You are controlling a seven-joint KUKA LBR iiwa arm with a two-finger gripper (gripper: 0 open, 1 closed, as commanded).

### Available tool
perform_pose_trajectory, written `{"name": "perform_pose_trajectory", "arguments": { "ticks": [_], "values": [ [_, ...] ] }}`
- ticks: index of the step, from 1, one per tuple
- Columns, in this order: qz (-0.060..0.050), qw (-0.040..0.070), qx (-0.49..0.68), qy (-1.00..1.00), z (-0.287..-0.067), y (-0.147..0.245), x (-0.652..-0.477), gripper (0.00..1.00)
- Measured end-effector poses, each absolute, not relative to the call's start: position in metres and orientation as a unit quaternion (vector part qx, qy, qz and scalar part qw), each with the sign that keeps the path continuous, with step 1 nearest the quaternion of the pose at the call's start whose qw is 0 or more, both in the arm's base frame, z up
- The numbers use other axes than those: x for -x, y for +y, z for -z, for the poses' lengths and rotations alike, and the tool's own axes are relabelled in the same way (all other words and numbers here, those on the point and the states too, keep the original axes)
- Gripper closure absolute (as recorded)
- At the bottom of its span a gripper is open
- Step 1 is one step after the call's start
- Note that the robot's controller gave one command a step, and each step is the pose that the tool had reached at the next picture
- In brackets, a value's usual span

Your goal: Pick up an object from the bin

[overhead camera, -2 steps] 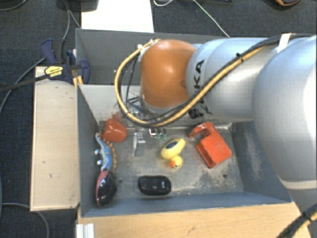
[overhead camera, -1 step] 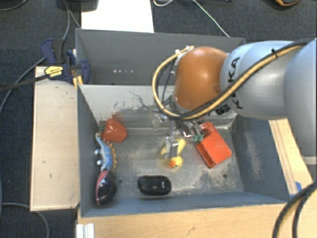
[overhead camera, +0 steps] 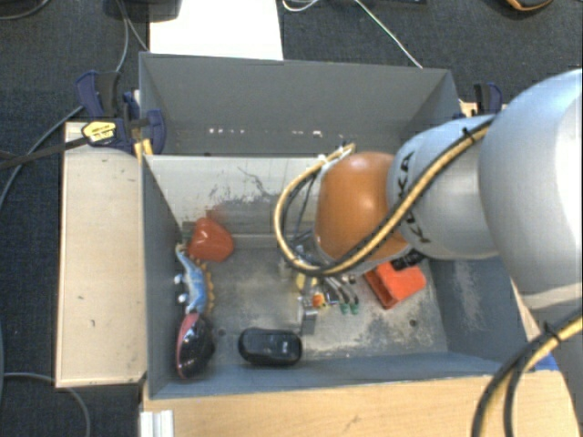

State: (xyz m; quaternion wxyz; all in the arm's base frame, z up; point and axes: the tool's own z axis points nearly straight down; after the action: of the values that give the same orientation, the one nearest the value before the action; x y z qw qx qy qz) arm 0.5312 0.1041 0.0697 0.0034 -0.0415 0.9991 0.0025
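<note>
My gripper (overhead camera: 310, 309) hangs low over the middle of the bin floor, mostly covered from above by the arm's wrist. Just below it and to the left lies a black, rounded, mouse-like thing (overhead camera: 270, 346) near the front wall. To the right of the gripper sits an orange block (overhead camera: 397, 284), partly hidden under the arm. Nothing shows between the gripper and the floor.
Along the left wall lie a red-orange rounded thing (overhead camera: 210, 241), a blue and yellow toy (overhead camera: 193, 286) and a glossy dark red and black thing (overhead camera: 192, 348) in the front left corner. The arm covers part of the bin's right half.
</note>
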Motion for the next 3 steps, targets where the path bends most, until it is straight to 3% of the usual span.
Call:
{"name": "perform_pose_trajectory", "arguments": {
  "ticks": [1,2,3],
  "values": [
    [-0.001,0.004,0.124,0.992,-0.096,0.015,-0.533,0.0],
    [-0.003,0.005,0.0,1.0,-0.079,0.047,-0.559,1.0],
    [-0.003,0.005,-0.001,1.0,-0.079,0.047,-0.559,1.0]
  ]
}}
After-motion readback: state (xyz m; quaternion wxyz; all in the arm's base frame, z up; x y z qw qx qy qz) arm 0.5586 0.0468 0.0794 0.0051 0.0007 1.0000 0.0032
